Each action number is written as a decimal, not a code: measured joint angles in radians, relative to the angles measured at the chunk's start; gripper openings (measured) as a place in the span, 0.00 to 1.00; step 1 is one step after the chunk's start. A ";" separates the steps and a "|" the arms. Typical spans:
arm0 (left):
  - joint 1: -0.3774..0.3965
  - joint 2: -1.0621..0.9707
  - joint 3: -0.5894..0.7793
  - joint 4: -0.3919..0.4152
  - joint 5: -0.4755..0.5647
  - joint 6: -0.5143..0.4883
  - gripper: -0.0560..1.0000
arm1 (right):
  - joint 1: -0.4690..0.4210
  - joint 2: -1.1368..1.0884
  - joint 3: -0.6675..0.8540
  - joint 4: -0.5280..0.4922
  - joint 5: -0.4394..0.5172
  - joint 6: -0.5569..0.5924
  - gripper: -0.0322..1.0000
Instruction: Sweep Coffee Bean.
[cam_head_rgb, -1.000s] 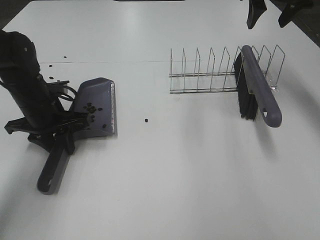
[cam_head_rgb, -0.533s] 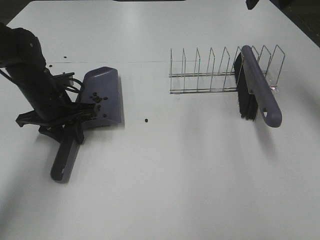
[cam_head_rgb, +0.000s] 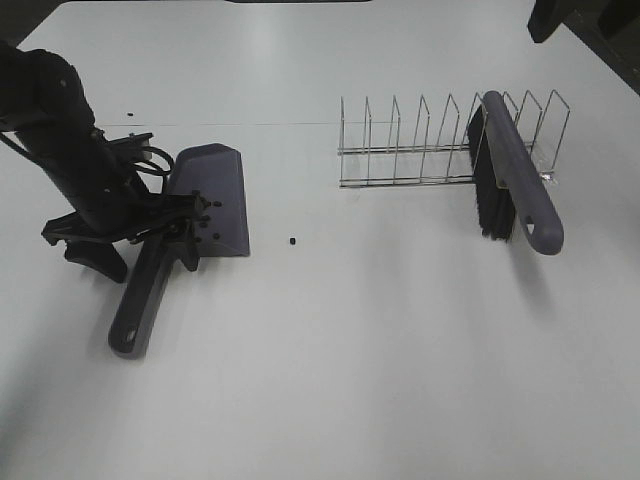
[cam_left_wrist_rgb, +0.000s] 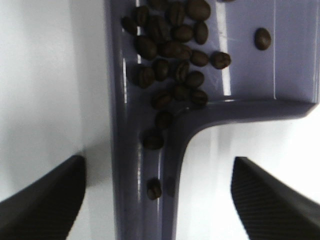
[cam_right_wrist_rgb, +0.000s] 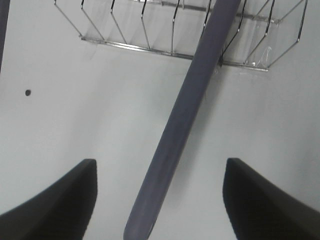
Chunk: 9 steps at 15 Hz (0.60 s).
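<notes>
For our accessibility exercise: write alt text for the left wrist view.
Dark coffee beans lie heaped in a purple-grey dustpan, a few trailing down its handle. The left gripper has its black jaws open, one each side of the handle, over a white table.

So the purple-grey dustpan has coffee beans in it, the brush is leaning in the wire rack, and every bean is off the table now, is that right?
Not quite. One dark coffee bean still lies on the white table, right of the purple-grey plastic dustpan, as the exterior high view shows. The rest holds: beans sit in the dustpan, and the purple-handled brush with black bristles leans in the wire rack.
</notes>
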 joint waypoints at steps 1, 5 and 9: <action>0.000 0.000 -0.001 0.002 0.008 0.002 0.85 | 0.000 -0.041 0.056 0.001 0.000 -0.010 0.63; 0.000 -0.005 -0.007 0.054 0.090 0.004 0.87 | 0.000 -0.272 0.381 0.001 -0.020 -0.021 0.63; 0.000 -0.053 0.000 0.112 0.139 0.004 0.87 | 0.000 -0.476 0.656 0.002 -0.076 -0.023 0.63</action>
